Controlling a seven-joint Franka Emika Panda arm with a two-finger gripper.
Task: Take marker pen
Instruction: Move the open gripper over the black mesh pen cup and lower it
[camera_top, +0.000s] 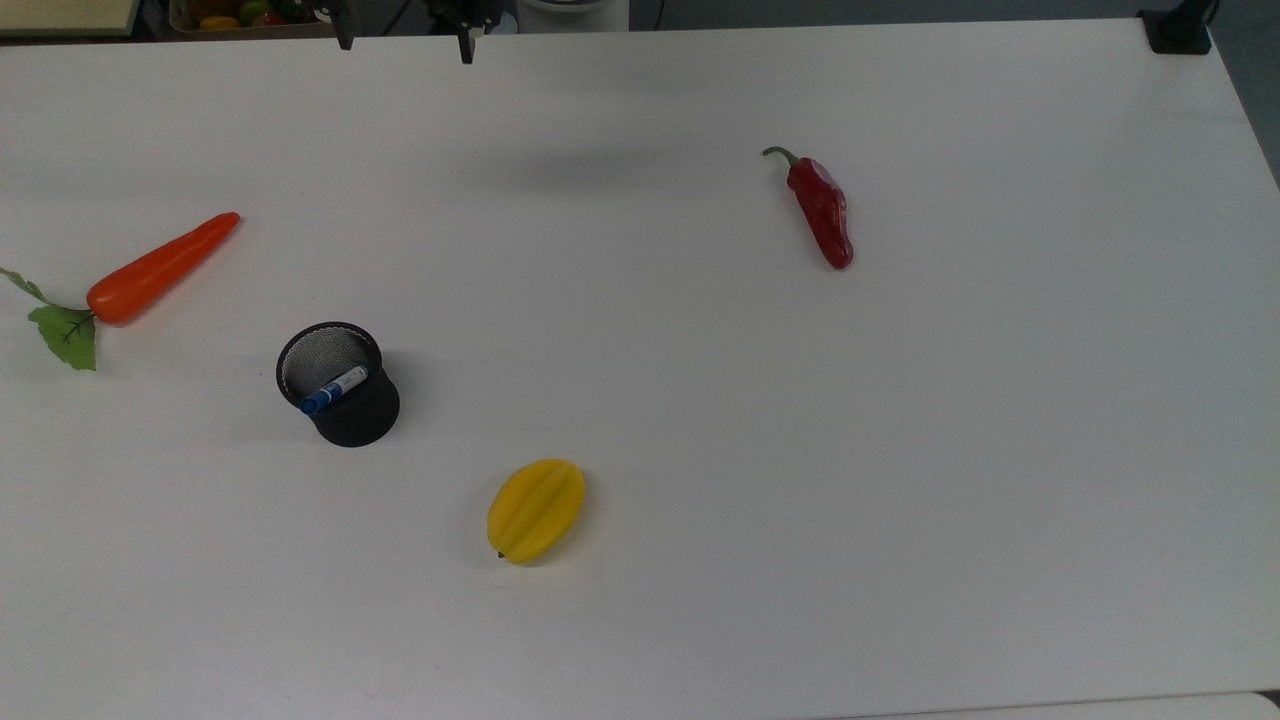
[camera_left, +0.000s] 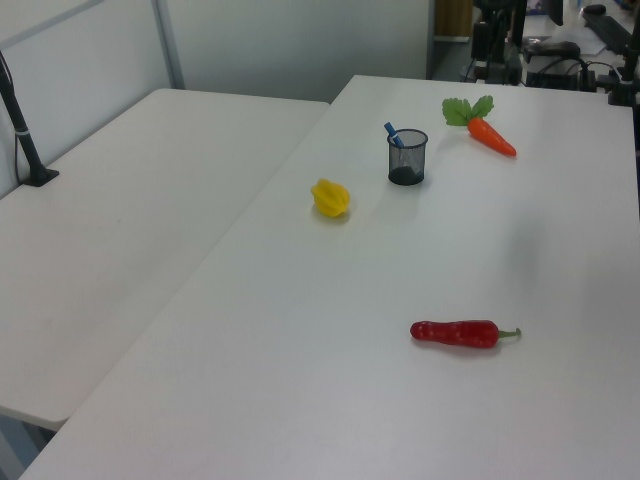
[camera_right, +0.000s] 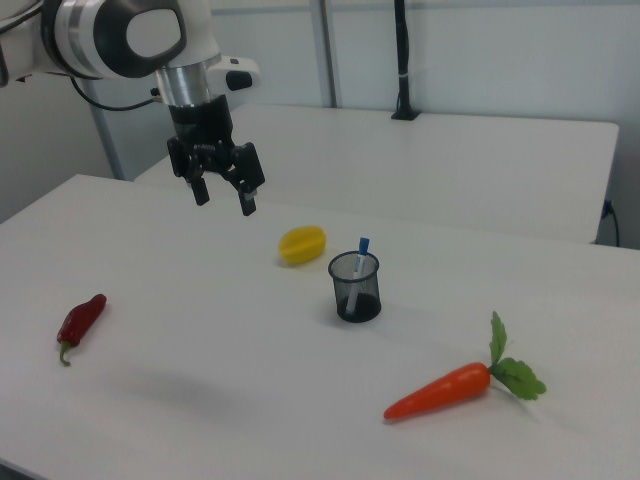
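Observation:
The marker pen (camera_top: 333, 390), white with a blue cap, leans inside a black mesh cup (camera_top: 352, 418) on the white table at the top view's left. Its blue cap sticks out over the cup rim in the left view (camera_left: 393, 133), and its tip rises above the cup (camera_right: 355, 290) in the right view (camera_right: 361, 250). My gripper (camera_right: 223, 197) hangs open and holds nothing, well above the table. In the right view it is left of the cup and beyond it. Its two fingertips (camera_top: 465, 50) peek in at the top view's top edge.
An orange carrot (camera_top: 160, 268) with green leaves lies to the top view's left of the cup. A yellow starfruit (camera_top: 536, 510) lies below and right of the cup. A red chilli (camera_top: 822, 210) lies far right. A second table (camera_left: 120, 200) adjoins in the left view.

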